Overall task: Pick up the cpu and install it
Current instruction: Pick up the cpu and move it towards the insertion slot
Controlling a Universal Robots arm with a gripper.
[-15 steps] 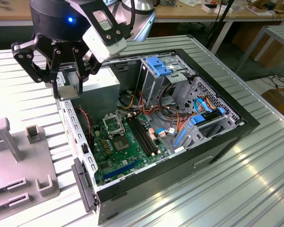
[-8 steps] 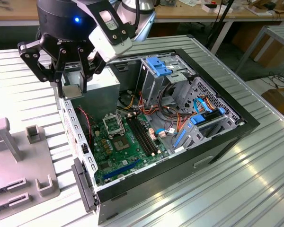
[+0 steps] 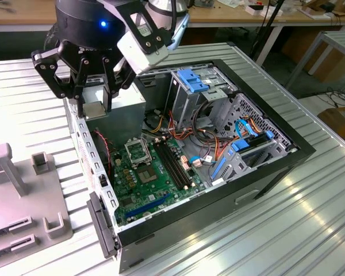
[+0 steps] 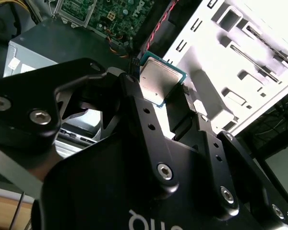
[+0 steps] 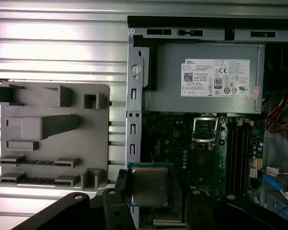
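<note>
The cpu is a thin square chip with a silver-grey top, and my gripper is shut on it. It hangs in the air over the open computer case's edge on the exterior view's left, in front of the grey power supply. Both wrist views show the cpu pinched between two black fingers. On the green motherboard below lies the open socket, a silver square frame with a metal lever, apart from the chip.
The grey power supply with a white label sits beside the socket. Black memory slots, a blue-topped drive cage and loose cables fill the case. A grey fixture plate lies on the ribbed metal table outside the case.
</note>
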